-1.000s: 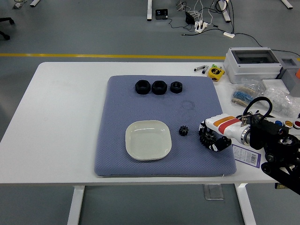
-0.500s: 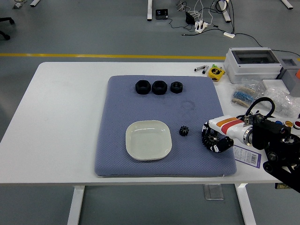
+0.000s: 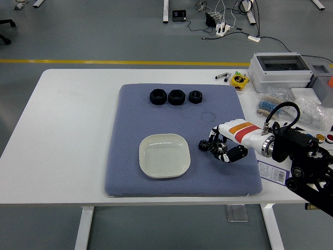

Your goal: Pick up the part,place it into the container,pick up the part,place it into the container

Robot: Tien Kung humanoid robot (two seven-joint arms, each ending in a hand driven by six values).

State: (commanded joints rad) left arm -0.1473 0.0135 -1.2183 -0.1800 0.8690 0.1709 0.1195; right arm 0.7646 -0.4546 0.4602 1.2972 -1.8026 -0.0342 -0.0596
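Note:
A small black gear part (image 3: 202,146) lies on the blue-grey mat (image 3: 130,130), just right of the empty white square plate (image 3: 164,156). Three larger black ring-shaped parts (image 3: 176,97) stand in a row at the mat's far edge. My right hand (image 3: 216,149), white with an orange band, reaches in from the right. Its fingers (image 3: 219,152) are closed around a second, larger black gear, held above the mat just right of the small gear. The left arm is out of view.
A grey lidded box (image 3: 281,70), a yellow tape measure (image 3: 239,80), bags of small parts (image 3: 270,107) and a labelled card (image 3: 274,172) crowd the table's right side. The white table (image 3: 73,130) extends left of the mat.
My right hand has moved left across the mat, from about a hand's width right of the small gear to just right of it, and has lifted the larger gear off the mat. The small gear and plate have not moved.

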